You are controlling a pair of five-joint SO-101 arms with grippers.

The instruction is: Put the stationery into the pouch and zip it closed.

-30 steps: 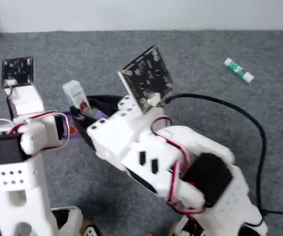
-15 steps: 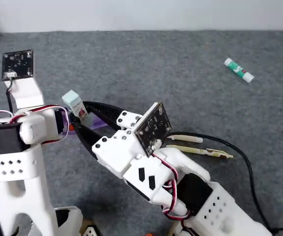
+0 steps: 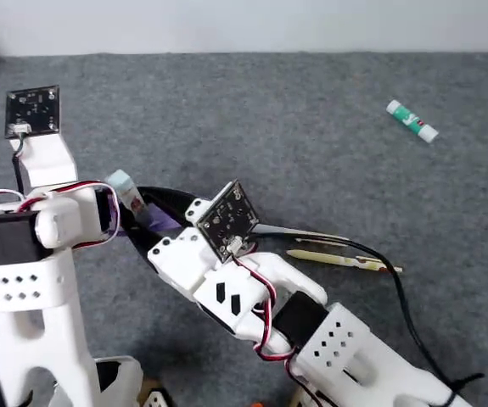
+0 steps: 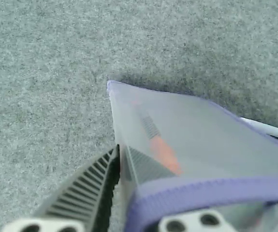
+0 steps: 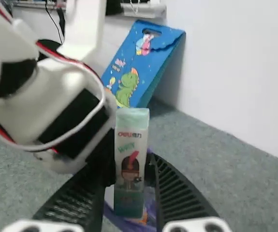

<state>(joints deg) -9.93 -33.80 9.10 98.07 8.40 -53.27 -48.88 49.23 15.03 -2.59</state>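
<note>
- The job looks about partway along, going by what I can see. Something orange [image 4: 165,152] already shows through the clear wall of the pouch [image 4: 197,140], so I'd say at least one item is in.
- The small box [image 5: 130,169], green on top and white below, is not in yet. It stands upright between the fingers of the right gripper [image 5: 129,166], which is clamped narrowly on its sides, just above the pouch's purple rim.
- Left to do: the glue stick [image 3: 412,120] lies alone towards the far right corner of the table [image 3: 311,110]. The pens [image 3: 341,257] lie side by side nearer the middle, just beside the right arm [image 3: 252,292]. The mouth of the pouch gapes, so the zip is not yet drawn.
- The left gripper [image 4: 124,179] is pinched on the pouch's edge near one end, holding it up off the table towards the left edge.
- The left arm [image 3: 31,254] stands tall at the near left. The right arm stretches low across from the near edge, its wrist turned towards the pouch.
</note>
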